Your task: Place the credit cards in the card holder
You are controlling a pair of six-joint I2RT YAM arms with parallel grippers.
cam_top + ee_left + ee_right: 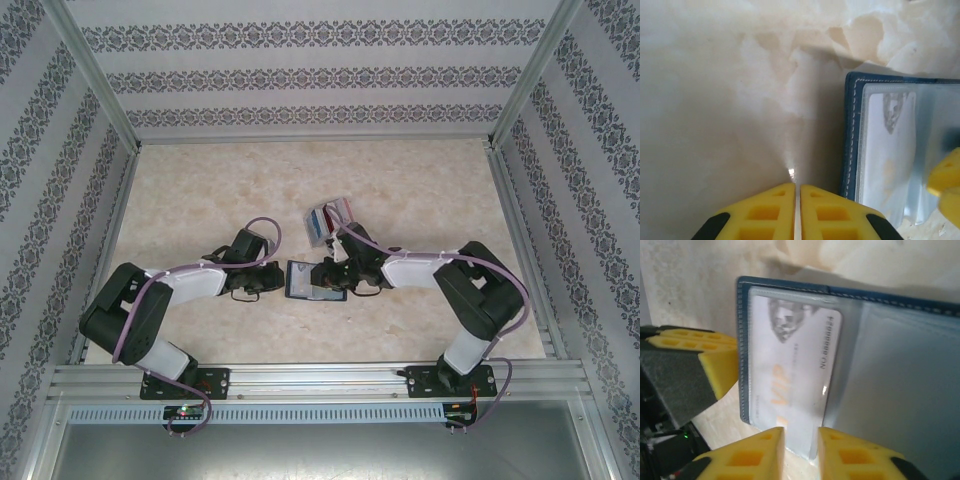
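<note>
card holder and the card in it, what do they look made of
Card holder: navy leather or an imitation, matte, with pale stitching along the edge. Sleeves: clear soft plastic, shiny with glare. Card: probably plastic, pale and glossy, with printed VIP lettering.

The navy-blue folding card holder (pixel 305 281) lies open on the pale marbled counter (pixel 420 190), between the left gripper (pixel 279 281) and the right gripper (pixel 328 273). A white plastic card (pixel 792 365) sits in its sleeve nearest the left gripper. A bunch of loose plastic cards (pixel 328 221) lies behind it.
</note>
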